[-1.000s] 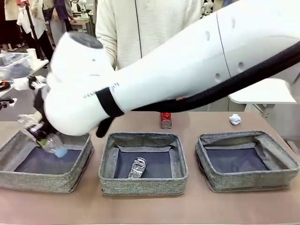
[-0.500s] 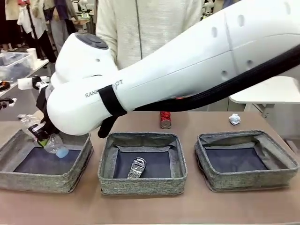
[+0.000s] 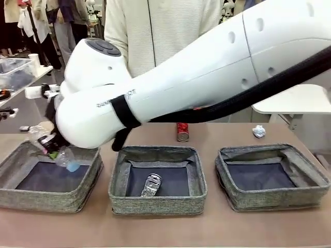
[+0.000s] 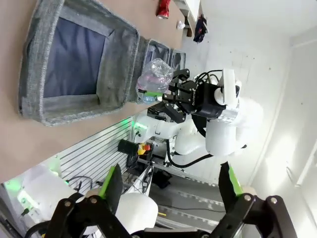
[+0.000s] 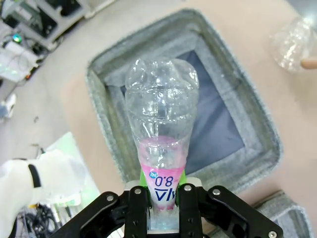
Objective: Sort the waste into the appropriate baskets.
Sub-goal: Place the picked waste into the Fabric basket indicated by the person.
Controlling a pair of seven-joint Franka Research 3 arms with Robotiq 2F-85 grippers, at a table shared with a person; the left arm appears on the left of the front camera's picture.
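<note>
Our right gripper (image 5: 163,189) is pinching the bottle (image 5: 161,114) by its labelled end, one pad on either side, and is holding it out over the left basket (image 5: 104,114), so the bottle is hanging above the dark base without touching it. We are reading this as the drop-off step for the bottle. We judge that the next move is calling for the jaws to part fully so the bottle is falling inside the walls, and then for the arm to be lifting straight up clear of the soft rim. Our left gripper (image 4: 169,171) is waiting well off to the side, fingers spread wide and empty. Farther out, the crushed can (image 3: 151,184) is lying in the middle basket (image 3: 158,202), and the right basket (image 3: 274,199) is holding nothing. We are counting three pieces left on the table (image 3: 165,227): the red can (image 3: 182,132) behind the middle basket, the paper ball (image 3: 259,131) behind the right one, and the crumpled container (image 5: 292,42) just beyond the left basket.
</note>
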